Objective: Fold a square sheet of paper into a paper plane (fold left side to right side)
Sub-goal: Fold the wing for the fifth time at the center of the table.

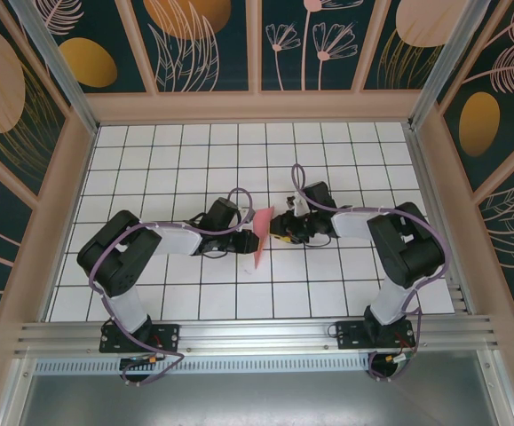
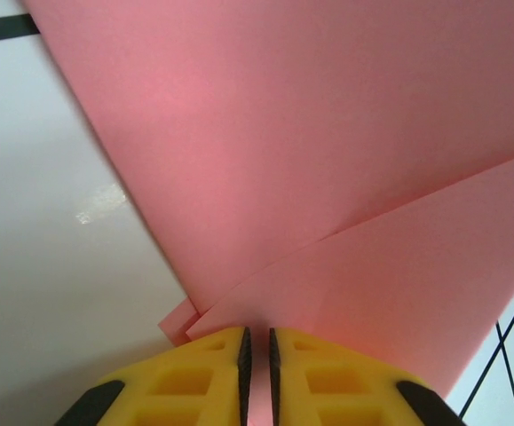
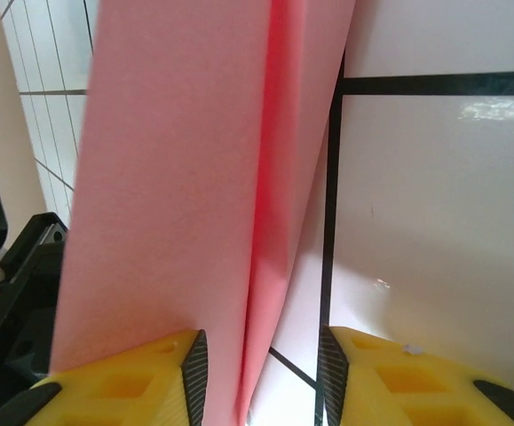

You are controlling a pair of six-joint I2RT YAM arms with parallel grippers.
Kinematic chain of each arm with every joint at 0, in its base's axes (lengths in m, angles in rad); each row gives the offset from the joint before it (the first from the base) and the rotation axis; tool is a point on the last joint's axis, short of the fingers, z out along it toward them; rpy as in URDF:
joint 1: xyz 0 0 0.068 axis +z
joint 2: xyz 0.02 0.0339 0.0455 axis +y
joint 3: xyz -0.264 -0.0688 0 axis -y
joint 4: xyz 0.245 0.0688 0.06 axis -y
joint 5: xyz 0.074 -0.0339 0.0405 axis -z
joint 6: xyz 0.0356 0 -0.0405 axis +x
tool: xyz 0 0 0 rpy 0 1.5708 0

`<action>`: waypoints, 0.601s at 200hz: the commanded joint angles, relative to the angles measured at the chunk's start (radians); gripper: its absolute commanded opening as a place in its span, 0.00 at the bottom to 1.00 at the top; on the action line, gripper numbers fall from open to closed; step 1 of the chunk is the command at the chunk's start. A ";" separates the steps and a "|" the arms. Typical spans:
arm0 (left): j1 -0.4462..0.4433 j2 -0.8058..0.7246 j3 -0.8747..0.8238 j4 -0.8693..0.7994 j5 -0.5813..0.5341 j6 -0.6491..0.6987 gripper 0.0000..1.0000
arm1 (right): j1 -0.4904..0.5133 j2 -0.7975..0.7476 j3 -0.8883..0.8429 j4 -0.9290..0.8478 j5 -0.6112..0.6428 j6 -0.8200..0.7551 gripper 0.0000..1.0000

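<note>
The salmon-pink paper plane (image 1: 262,238) stands tilted on edge at the table's middle, between my two grippers. In the left wrist view its overlapping folded layers (image 2: 310,160) spread out ahead, and my left gripper (image 2: 257,355) is shut on its near edge, with pink showing in the thin gap between the pads. From above, the left gripper (image 1: 247,234) is at the plane's left side. My right gripper (image 1: 280,228) is on the plane's right side. Its jaws are open around the plane's centre crease (image 3: 265,222), the paper lying against the left finger (image 3: 163,373).
The table (image 1: 345,151) is white with a black grid. Wooden walls with a floral pattern close it in on three sides. A metal rail (image 1: 257,337) along the near edge carries both arm bases. The two arms' elbows spread toward the left and right walls.
</note>
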 commanded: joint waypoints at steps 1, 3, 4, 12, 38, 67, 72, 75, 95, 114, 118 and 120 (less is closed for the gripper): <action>-0.002 0.038 0.015 -0.032 -0.020 0.019 0.17 | 0.010 0.019 0.028 0.026 -0.015 0.012 0.44; -0.002 0.039 0.015 -0.032 -0.019 0.019 0.17 | 0.010 0.020 0.028 0.027 -0.014 0.012 0.45; -0.002 0.039 0.015 -0.031 -0.019 0.019 0.16 | 0.010 0.021 0.028 0.027 -0.013 0.012 0.45; -0.002 0.042 0.015 -0.030 -0.017 0.020 0.16 | 0.011 0.022 0.033 0.026 -0.011 0.012 0.47; -0.002 0.049 0.020 -0.026 -0.012 0.017 0.12 | 0.016 0.030 0.043 0.025 -0.001 0.016 0.50; -0.002 0.054 0.022 -0.028 -0.012 0.019 0.10 | 0.025 0.035 0.056 0.019 0.010 0.015 0.55; -0.001 0.055 0.022 -0.027 -0.011 0.019 0.10 | 0.025 0.035 0.058 0.019 0.010 0.015 0.55; -0.001 0.055 0.022 -0.027 -0.012 0.020 0.10 | 0.026 0.036 0.059 0.019 0.010 0.017 0.55; -0.001 0.061 0.025 -0.033 -0.014 0.023 0.09 | 0.030 0.040 0.068 0.013 0.020 0.017 0.58; -0.002 0.064 0.027 -0.039 -0.021 0.028 0.09 | 0.034 0.047 0.079 -0.007 0.037 0.009 0.59; -0.001 0.063 0.026 -0.040 -0.023 0.029 0.09 | 0.035 0.046 0.079 -0.011 0.039 0.008 0.59; -0.001 0.064 0.027 -0.040 -0.023 0.028 0.09 | 0.035 0.046 0.080 -0.014 0.041 0.007 0.59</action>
